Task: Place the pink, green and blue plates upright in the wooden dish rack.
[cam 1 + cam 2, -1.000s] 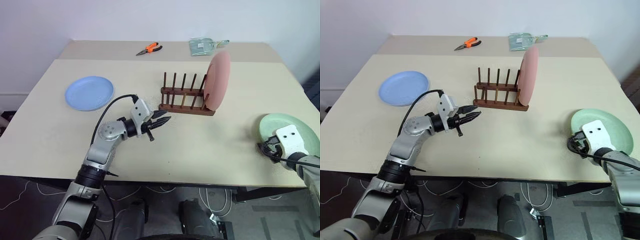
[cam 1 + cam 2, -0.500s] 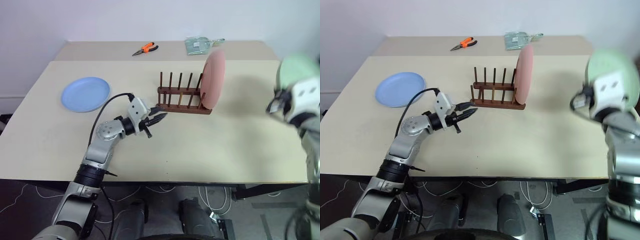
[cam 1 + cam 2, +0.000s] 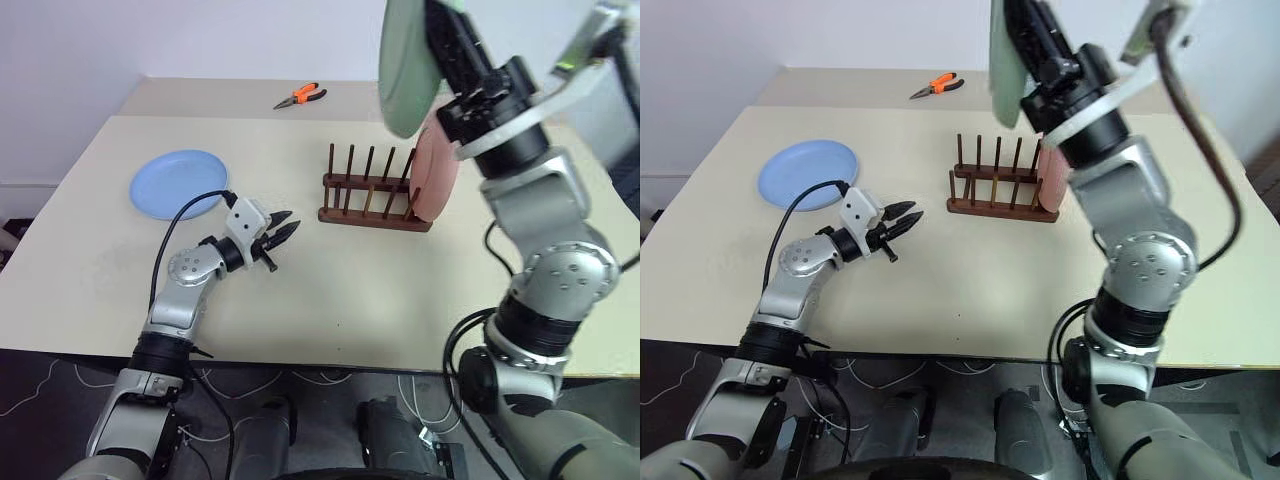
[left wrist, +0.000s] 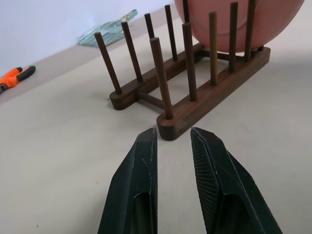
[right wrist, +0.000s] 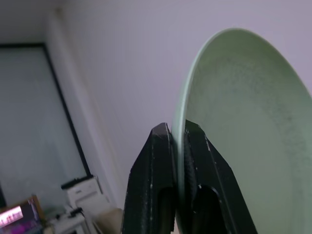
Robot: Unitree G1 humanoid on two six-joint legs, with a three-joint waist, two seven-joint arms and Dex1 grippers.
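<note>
Table (image 3: 420, 300) beige, w/ a 2nd strip at the far edge.

Right arm raised high, right gripper (image 5: 178, 127) clamped tight on the rim of the green plate (image 3: 405, 65). Plate is held edge-on, roughly vertical, up in the air above and just behind the rack's right end, clear of the pegs.

Left arm low over the table, left gripper (image 3: 283, 229) roughly level, pointing toward the rack. Fingers (image 4: 141, 165) a narrow gap apart, nothing between them; tips near the rack's left end, not touching.

Wooden dish rack (image 3: 372, 195) mid-table, dark brown, 2 rows of upright pegs on a low base. Pink plate (image 3: 438, 175) stands upright in the slot at the rack's right end, partly hidden behind the right arm in the head views. Remaining slots to its left are free.

Blue plate (image 3: 178, 184) lies flat on the table, far left, well apart from the rack and behind the left arm.

Far strip: orange-handled pliers (image 3: 299, 96) left of centre, and a clear plastic item (image 4: 105, 30) seen in the left wrist view behind the rack; can't tell what it is.
</note>
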